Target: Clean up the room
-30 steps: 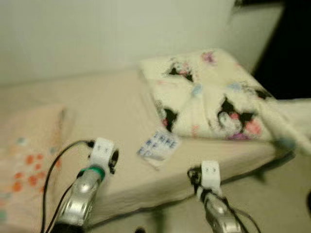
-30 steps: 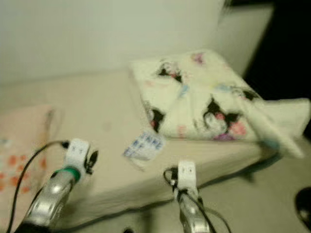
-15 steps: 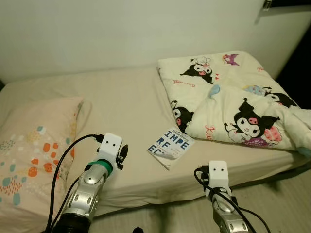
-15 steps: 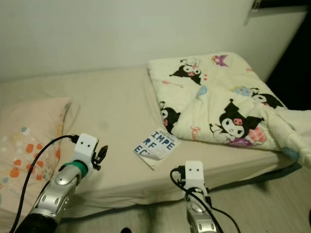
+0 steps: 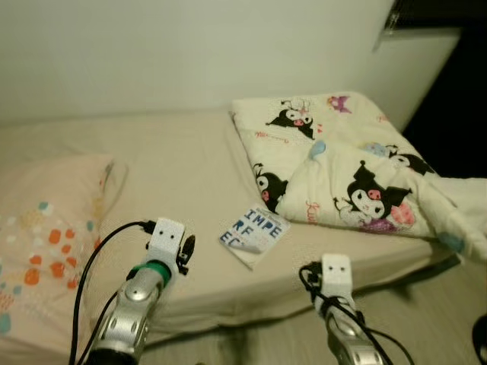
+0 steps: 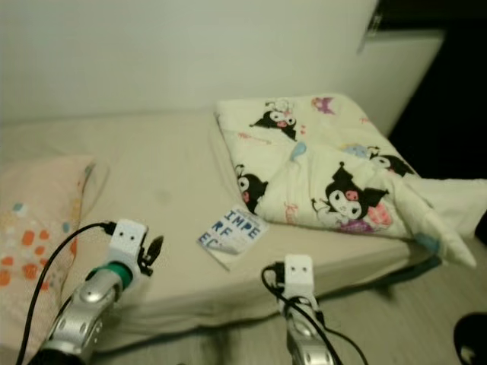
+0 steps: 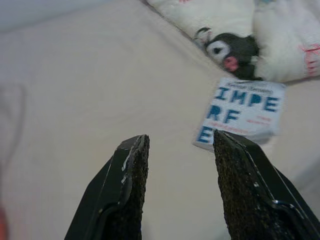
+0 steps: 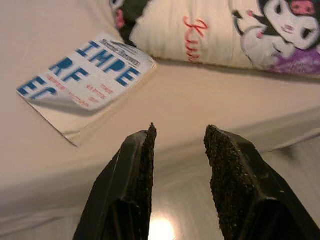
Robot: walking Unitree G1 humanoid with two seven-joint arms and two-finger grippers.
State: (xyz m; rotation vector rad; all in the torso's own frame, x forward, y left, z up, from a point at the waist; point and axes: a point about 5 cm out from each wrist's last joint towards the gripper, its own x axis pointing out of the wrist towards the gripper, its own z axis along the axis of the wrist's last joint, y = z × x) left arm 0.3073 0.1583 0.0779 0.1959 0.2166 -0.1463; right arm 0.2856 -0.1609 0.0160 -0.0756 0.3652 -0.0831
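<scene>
Bed [image 5: 183, 167] — book [image 5: 254, 232] between parted grippers [image 7: 177, 150] [image 8: 177, 145].

A pale wall [image 5: 190, 53] rises behind; wooden floor [image 5: 434, 319] lies below.

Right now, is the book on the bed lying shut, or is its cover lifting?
Shut but not flat: the book lies face up on the bed, and one corner of its cover curls up, showing in the right wrist view.

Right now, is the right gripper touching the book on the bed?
Apart. The right wrist view shows the right gripper open, with bare sheet between its fingertips and the book.
</scene>
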